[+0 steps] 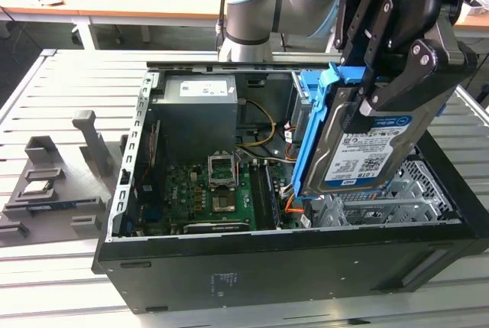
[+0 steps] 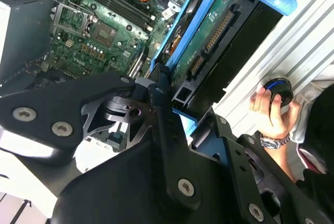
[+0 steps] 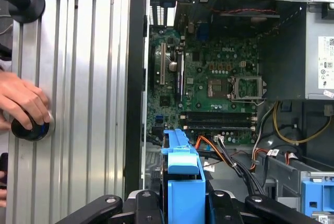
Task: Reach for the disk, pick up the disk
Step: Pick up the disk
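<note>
Pincer: the black two-fingered gripper (image 1: 382,95) is closed on the disk, its fingers pressed to both faces at the upper edge.
Disk: the flat silver-metal hard drive (image 1: 367,148) with a blue-and-white label and bright blue plastic rail hangs tilted, lifted clear above the open case; in the second wrist view (image 2: 219,41) its connector edge shows.
Case: the black open computer tower (image 1: 306,267) lies on its side, with the green motherboard (image 1: 210,194) and grey power supply (image 1: 197,110) inside.
Table: the slatted grey metal tabletop (image 1: 46,267) carries the case.
Person: a hand (image 3: 21,101) rests on a round black knob (image 3: 31,127) beside the case.
</note>
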Robot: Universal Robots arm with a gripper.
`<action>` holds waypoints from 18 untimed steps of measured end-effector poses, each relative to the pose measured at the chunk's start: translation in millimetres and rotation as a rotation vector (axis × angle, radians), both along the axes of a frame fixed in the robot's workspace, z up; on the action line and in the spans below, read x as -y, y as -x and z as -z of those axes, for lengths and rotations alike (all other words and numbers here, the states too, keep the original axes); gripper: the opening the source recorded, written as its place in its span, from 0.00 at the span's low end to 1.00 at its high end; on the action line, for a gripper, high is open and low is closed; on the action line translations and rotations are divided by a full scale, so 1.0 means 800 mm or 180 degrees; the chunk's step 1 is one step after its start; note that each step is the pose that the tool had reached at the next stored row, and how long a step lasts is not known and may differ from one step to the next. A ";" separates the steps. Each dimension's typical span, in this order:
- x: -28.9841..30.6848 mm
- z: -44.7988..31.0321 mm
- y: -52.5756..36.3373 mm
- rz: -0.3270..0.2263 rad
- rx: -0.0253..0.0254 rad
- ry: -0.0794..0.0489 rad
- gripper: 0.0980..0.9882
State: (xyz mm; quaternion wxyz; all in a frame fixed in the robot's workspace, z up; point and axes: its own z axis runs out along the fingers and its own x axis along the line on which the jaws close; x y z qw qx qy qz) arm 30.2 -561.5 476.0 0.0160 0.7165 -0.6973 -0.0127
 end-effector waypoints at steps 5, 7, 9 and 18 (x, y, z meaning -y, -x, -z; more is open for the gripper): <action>0.0000 0.0001 -0.009 0.0000 0.0000 0.0000 0.30; 0.0000 0.0005 -0.016 0.0000 0.0000 0.0000 0.30; 0.0000 0.0020 -0.022 0.0000 0.0000 0.0000 0.30; -0.0052 0.0074 -0.053 0.0002 -0.0003 0.0000 0.30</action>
